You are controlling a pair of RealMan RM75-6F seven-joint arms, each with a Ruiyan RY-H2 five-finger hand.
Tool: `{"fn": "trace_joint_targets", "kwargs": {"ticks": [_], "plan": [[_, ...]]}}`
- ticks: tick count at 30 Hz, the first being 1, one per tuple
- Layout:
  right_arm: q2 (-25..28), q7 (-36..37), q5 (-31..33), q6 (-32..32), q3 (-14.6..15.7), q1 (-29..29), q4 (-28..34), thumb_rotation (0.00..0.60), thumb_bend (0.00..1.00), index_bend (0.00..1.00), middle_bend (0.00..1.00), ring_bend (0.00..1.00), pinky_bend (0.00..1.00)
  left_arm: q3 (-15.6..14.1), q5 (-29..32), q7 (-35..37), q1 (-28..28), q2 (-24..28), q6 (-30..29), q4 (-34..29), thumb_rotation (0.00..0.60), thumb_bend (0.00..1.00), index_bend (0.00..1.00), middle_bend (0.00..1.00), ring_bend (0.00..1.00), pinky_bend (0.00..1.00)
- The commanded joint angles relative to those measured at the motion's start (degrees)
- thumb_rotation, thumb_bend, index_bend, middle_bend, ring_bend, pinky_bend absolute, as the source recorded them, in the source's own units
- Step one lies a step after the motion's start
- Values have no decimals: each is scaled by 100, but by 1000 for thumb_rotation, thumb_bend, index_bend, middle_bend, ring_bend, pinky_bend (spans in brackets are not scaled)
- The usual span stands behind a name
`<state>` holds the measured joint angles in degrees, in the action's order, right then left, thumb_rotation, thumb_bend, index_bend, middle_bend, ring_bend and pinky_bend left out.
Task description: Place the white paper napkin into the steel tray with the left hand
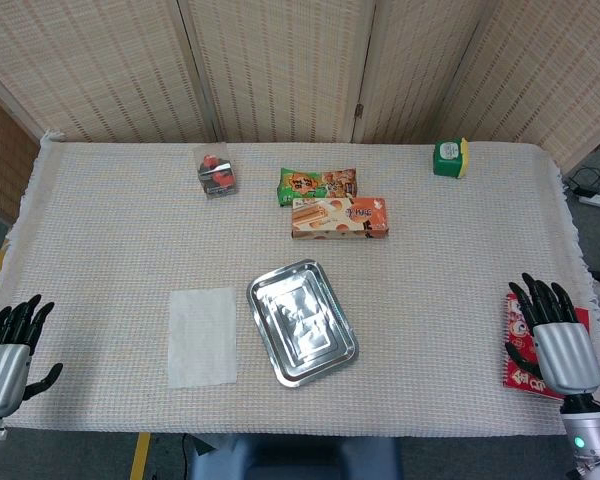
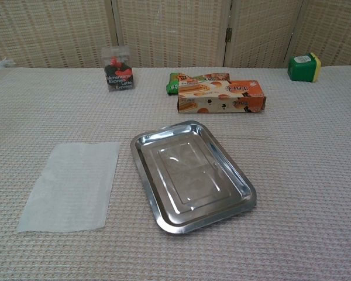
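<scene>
The white paper napkin (image 1: 202, 336) (image 2: 71, 184) lies flat on the cloth, just left of the steel tray (image 1: 302, 321) (image 2: 191, 175), which has nothing in it. My left hand (image 1: 8, 350) sits at the table's near left edge, fingers spread and holding nothing, well to the left of the napkin. My right hand (image 1: 555, 338) rests at the near right edge, fingers apart, over a red packet (image 1: 516, 352). Neither hand shows in the chest view.
At the back stand a small clear box with red contents (image 1: 216, 171) (image 2: 119, 68), a green snack bag (image 1: 316, 184) (image 2: 176, 82), an orange biscuit box (image 1: 339, 217) (image 2: 221, 96) and a green-yellow tub (image 1: 450, 158) (image 2: 303, 67). Folding screens close off the far side.
</scene>
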<state>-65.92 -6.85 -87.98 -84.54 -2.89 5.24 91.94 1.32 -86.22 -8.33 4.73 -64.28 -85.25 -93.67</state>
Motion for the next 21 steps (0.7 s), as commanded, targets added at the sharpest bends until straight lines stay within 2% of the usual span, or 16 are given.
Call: {"fn": "trace_joint_targets", "kwargs": {"ticks": [1,13,14,16,18,19,21], "plan": [[24,24,-47,-32,21,-13,30,600,328,0,0,0,0,-28,-36,-34,9,-21,24,-3,600,305,0,3,0,0],[65,419,-551,-663,56,-179,-68,600,329,0,0,0,0,-88,-63,-62,46,-132,154,-42,600,291,0,4,0,0],[26,454,-602,-704,30,-157,-135,600,328,0,0,0,0,-98,-84,26,42,-116,148,-79,600,288,0,21,1,29],[-60,531,-711,-770,18,-129,-250,600,327,0,0,0,0,-68,-212,222,17,-118,-23,-35,600,286,0,99,31,163],[-126,586,-828,-813,31,-101,-366,600,328,0,0,0,0,-37,-364,347,13,-172,-187,116,600,285,3,207,106,306],[-147,607,-845,-807,37,-91,-413,600,329,0,0,0,0,-32,-432,395,18,-209,-240,199,600,285,9,252,145,339],[-170,651,-801,-748,35,-71,-467,600,329,0,0,0,0,-68,-529,471,42,-267,-230,330,600,285,19,293,185,345]]}}
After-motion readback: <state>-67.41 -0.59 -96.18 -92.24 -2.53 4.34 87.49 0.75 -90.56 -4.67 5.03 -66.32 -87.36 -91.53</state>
